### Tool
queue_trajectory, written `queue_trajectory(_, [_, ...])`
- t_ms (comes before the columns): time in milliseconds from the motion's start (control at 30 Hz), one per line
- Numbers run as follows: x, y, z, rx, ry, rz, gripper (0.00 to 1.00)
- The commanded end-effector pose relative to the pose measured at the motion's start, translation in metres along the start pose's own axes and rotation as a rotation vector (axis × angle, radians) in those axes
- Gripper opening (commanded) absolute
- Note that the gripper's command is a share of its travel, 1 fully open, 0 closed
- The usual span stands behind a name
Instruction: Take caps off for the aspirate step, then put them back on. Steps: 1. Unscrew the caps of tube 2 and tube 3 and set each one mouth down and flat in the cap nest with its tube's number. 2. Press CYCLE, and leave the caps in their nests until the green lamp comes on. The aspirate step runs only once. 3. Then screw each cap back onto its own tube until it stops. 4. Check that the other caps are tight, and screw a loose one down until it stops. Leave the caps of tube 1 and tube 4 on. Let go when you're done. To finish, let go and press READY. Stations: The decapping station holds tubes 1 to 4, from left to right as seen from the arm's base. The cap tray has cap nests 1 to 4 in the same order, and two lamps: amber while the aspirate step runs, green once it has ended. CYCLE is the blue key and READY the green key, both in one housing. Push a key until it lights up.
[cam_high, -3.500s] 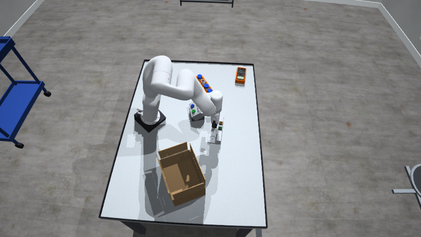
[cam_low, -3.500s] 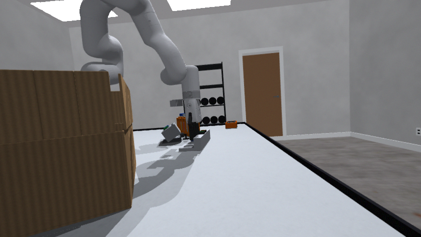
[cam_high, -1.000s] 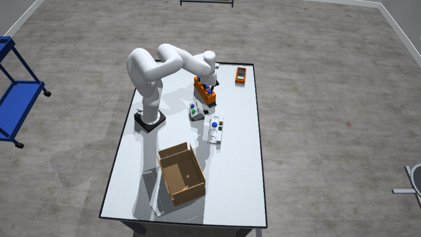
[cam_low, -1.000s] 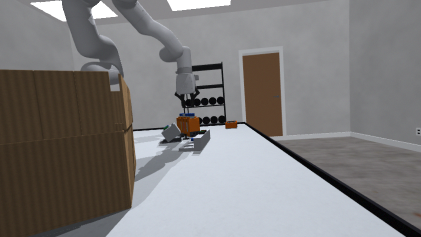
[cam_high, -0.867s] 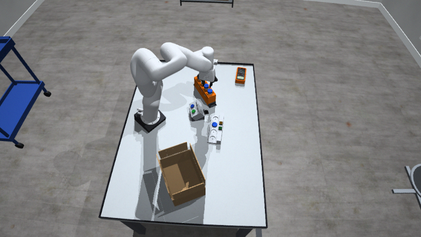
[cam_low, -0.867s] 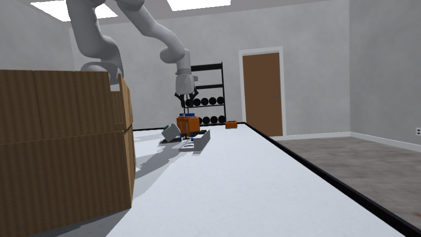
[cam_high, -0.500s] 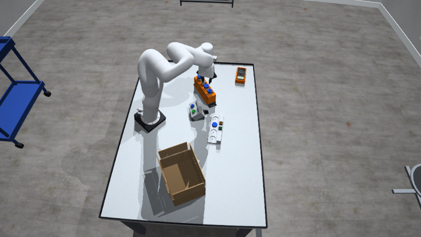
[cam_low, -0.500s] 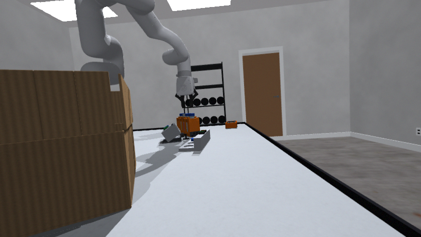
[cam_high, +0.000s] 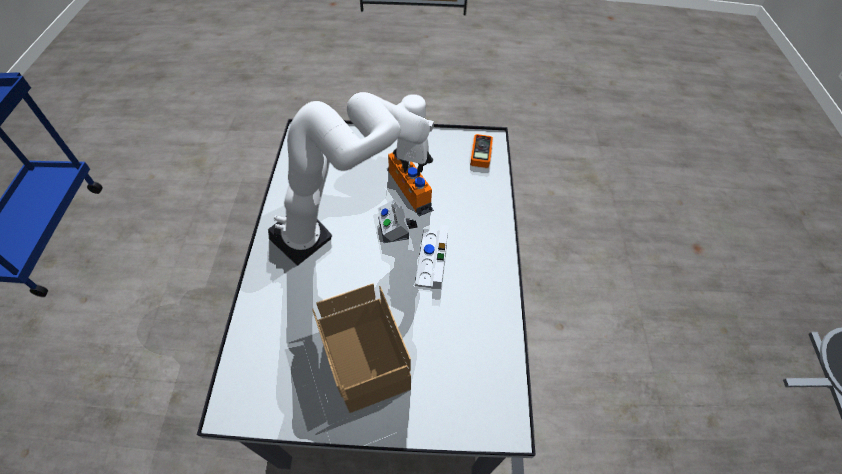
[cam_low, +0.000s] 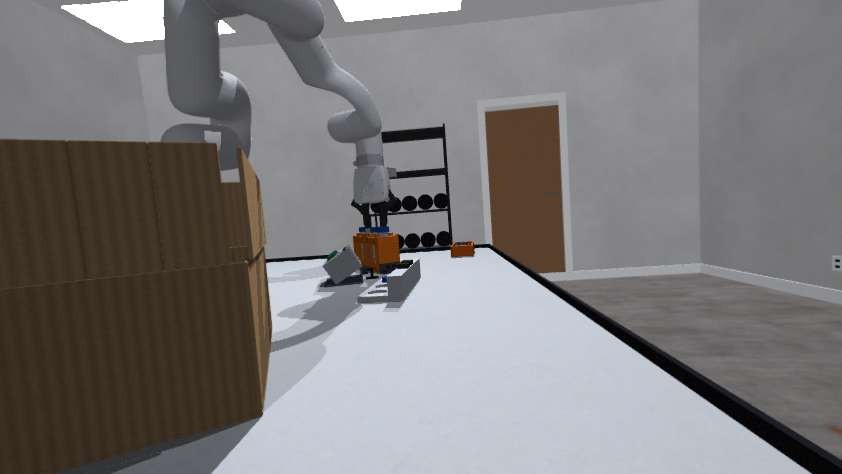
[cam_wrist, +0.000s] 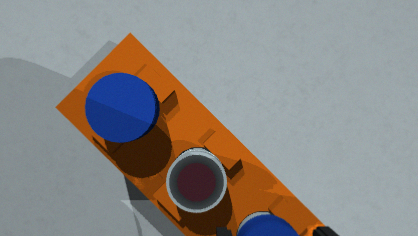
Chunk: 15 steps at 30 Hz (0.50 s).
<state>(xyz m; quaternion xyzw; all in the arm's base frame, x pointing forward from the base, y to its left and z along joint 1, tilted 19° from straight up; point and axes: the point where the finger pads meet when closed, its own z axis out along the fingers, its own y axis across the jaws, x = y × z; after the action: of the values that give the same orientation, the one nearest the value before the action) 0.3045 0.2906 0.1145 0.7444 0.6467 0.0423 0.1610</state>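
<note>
The orange decapping station (cam_high: 409, 179) stands near the far end of the table. In the wrist view the end tube carries a blue cap (cam_wrist: 121, 107). The tube beside it, tube 2 (cam_wrist: 196, 180), is open with dark liquid inside. Tube 3's blue cap (cam_wrist: 266, 226) sits at the bottom edge. My gripper (cam_wrist: 272, 232) is low over the station (cam_low: 375, 247), its fingers half open on either side of tube 3's cap, not clamped on it. One blue cap (cam_high: 428, 249) lies in the second nest of the white cap tray (cam_high: 431, 259). The key housing (cam_high: 391, 222) shows its blue and green keys.
An open cardboard box (cam_high: 363, 347) stands on the near half of the table and fills the left of the exterior view (cam_low: 129, 282). An orange meter (cam_high: 481, 150) lies at the far right corner. The key housing is close beside the station.
</note>
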Motion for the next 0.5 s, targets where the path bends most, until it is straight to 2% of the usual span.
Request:
queue_trajectory(0, [0.0019, 0.0009, -0.0013, -0.004, 0.003, 0.000, 0.46])
queue_trajectory(467, [0.0017, 0.0009, 0.0047, -0.004, 0.003, 0.000, 0.46])
